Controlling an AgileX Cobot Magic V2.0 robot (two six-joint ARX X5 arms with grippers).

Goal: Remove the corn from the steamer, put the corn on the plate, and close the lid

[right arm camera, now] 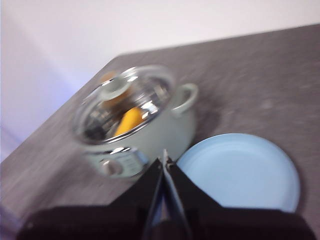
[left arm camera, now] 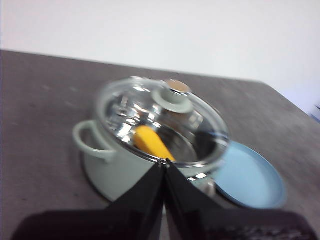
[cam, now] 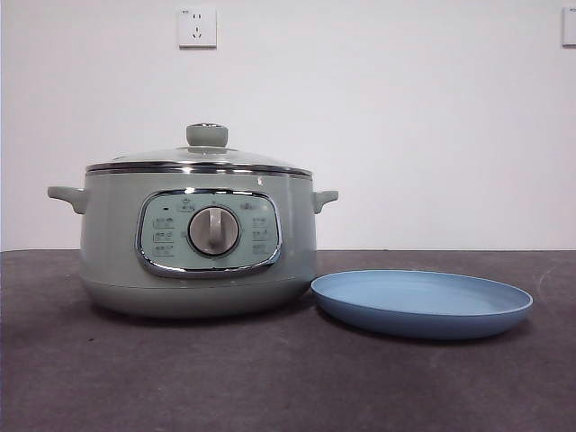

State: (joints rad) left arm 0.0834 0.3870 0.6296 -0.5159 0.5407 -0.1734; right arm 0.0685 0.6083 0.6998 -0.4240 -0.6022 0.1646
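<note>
The sage-green steamer (cam: 198, 243) stands left of centre on the table, its glass lid (cam: 200, 157) with a green knob resting on it. Through the glass I see the yellow corn (left arm camera: 150, 142) lying inside the pot; the corn (right arm camera: 127, 120) also shows in the right wrist view. The light-blue plate (cam: 421, 301) sits empty just to the right of the steamer. My left gripper (left arm camera: 164, 162) hangs shut above and short of the steamer. My right gripper (right arm camera: 164, 161) is shut too, high and short of the steamer and plate. Neither arm shows in the front view.
The dark grey table (cam: 288, 378) meets a white wall with a socket (cam: 197, 27) behind. The table's far edges and corner show in both wrist views.
</note>
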